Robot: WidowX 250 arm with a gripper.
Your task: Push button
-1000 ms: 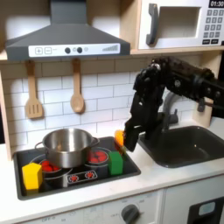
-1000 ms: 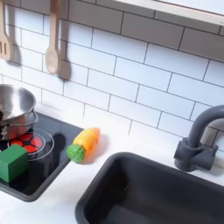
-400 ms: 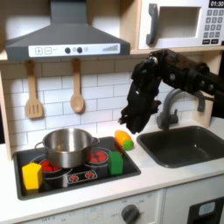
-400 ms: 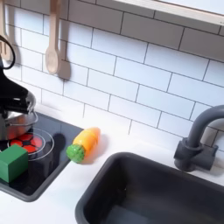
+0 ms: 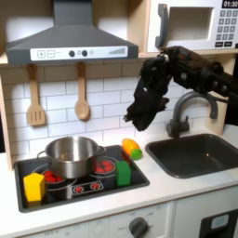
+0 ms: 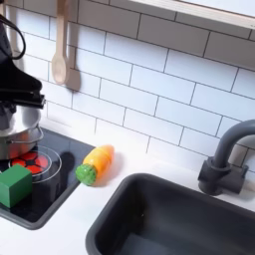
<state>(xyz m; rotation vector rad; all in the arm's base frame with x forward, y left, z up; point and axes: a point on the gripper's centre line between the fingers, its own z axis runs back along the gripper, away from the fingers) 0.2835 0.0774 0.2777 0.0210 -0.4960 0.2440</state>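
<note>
One black gripper (image 5: 133, 119) hangs in the air above the orange toy carrot with green top (image 5: 131, 148) in the first exterior view, nothing held as far as visible; can't tell if its jaws are apart or together, too dark and blurred. In the second exterior view a black part of the arm (image 6: 18, 72) shows at the second exterior view's left edge, over the pot. Carrot (image 6: 95, 163) lies on the white worktop (image 6: 60, 229) just beside the black toy hob (image 5: 82, 184). On the hob: silver metal pot (image 5: 71, 155), green block (image 5: 123, 172), yellow block (image 5: 33, 186). Black sink basin (image 5: 192, 153) with dark curved tap (image 5: 183, 107) at the first exterior view's right. Two wooden utensils (image 5: 82, 93) hang on the white tile wall. Grey extractor hood (image 5: 70, 42) above carries a row of small dark buttons (image 5: 77, 53), up and to the first exterior view's left of the gripper, apart from it. Microwave (image 5: 193, 26) at top right has a keypad.
</note>
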